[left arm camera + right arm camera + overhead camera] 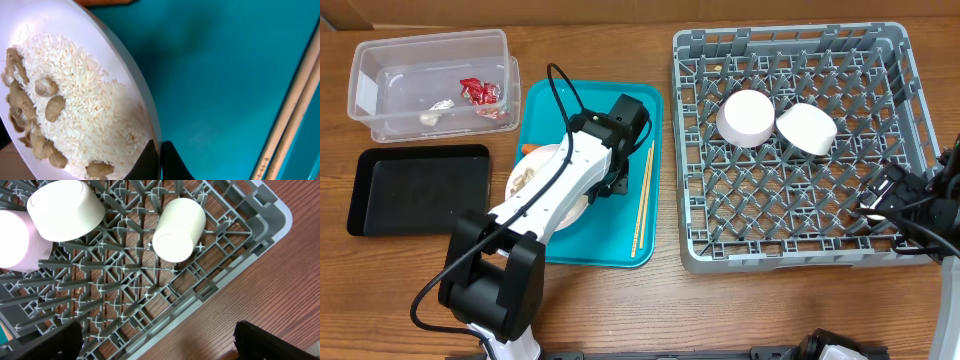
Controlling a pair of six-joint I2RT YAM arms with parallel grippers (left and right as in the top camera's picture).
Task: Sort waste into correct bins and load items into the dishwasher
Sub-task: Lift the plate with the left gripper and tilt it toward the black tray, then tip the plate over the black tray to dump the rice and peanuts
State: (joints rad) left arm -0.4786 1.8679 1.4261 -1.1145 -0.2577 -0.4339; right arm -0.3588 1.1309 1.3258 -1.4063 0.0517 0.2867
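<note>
The white plate point(100, 65) holds white rice and tan scraps point(52, 107) and is held up above the teal tray point(225, 75). My left gripper point(160, 161) is shut on the plate's rim. From overhead the left gripper point(607, 186) is at the plate's point(524, 176) right edge. The carrot point(528, 149) lies by the plate and the chopsticks point(642, 200) lie at the tray's right side. Two white bowls point(748, 118) point(807, 128) rest in the grey rack point(790, 255). A white cup point(179, 222) lies on its side in the rack. My right gripper point(157, 345) is open over the rack's edge.
The clear tub point(430, 50) at the back left holds a red wrapper point(480, 92) and white wads point(432, 112). The black tray point(415, 190) lies in front of it. The left arm's base point(495, 290) stands at the front.
</note>
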